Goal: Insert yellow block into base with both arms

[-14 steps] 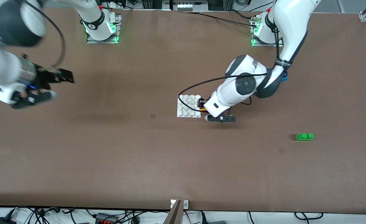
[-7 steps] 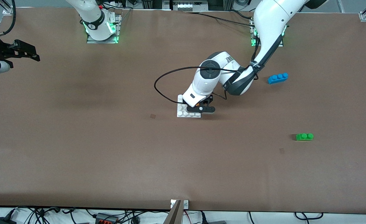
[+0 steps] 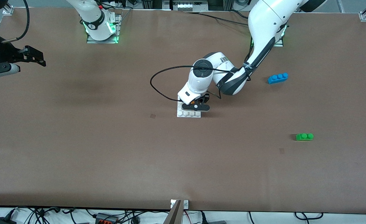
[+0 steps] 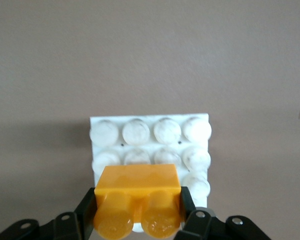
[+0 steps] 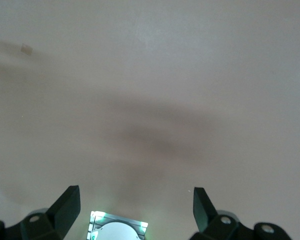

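Note:
My left gripper (image 3: 198, 104) is shut on the yellow block (image 4: 139, 186), a small orange-yellow two-stud brick; a sliver of it shows in the front view (image 3: 199, 101). The gripper holds the block over the base (image 3: 188, 114), the white studded plate in the middle of the table, above the edge toward the left arm's end. In the left wrist view the gripper (image 4: 139, 209) holds the block over the base (image 4: 150, 131). I cannot tell if the block touches the studs. My right gripper (image 3: 36, 57) is open and empty at the right arm's end of the table. Its view (image 5: 135, 207) shows bare table.
A blue three-stud brick (image 3: 277, 77) lies toward the left arm's end, farther from the front camera than the base. A green two-stud brick (image 3: 304, 136) lies nearer to the camera at that end. The right arm's lit base mount (image 5: 117, 227) shows between the right gripper's fingers.
My left gripper has moved with the yellow block from beside the base to over it, uncovering the blue brick. My right arm has swung back toward its end of the table.

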